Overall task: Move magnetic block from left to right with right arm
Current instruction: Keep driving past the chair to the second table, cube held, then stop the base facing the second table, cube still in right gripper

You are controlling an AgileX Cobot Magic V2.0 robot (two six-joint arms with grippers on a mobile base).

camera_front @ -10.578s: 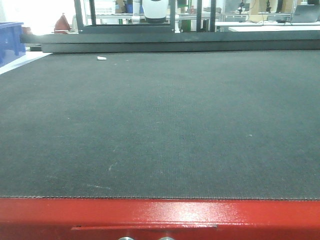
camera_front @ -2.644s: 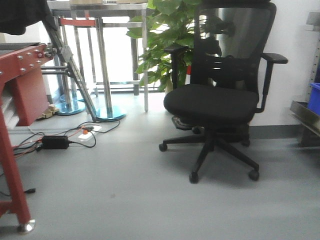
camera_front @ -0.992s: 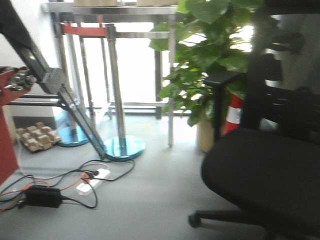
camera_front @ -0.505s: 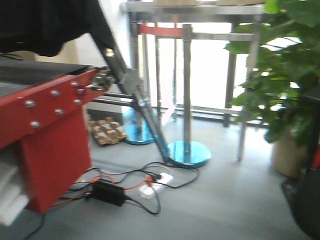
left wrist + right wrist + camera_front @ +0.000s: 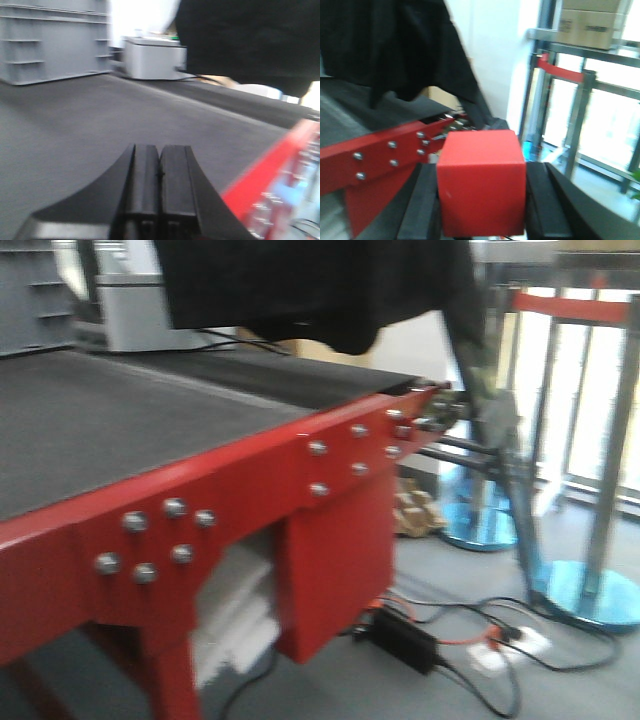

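**Front view:** no gripper or block in this one. It's just the corner of the glossy red bolted steel table (image 5: 250, 490) with its dark woven mat (image 5: 100, 410) on top. There's a black cloth (image 5: 300, 290) hanging at 12 o'clock and a black power brick (image 5: 405, 637) on the floor at 5 o'clock. Nothing readable anywhere.

**Left wrist view:** the black left gripper (image 5: 160, 195) sits at 6 o'clock over the mat, jaws pressed flat together with nothing between them. A ribbed grey plastic crate (image 5: 50, 40) is at 10 o'clock, no markings I can make out.

**Right wrist view:** here's the small matte red magnetic block (image 5: 482, 182), dead centre, clamped in the black right gripper (image 5: 482, 215). One finger is on its 9 o'clock face and the other on its 3 o'clock face. It's a cube, so there's no long axis to fuss over. The table's red rim lies at 9 o'clock from the block, and the block looks to be out past the table's end. So my guess is the right arm has to swing it over the mat before letting go. The tan cardboard box (image 5: 590, 22) at 1 o'clock has dark print, too blurry to read.
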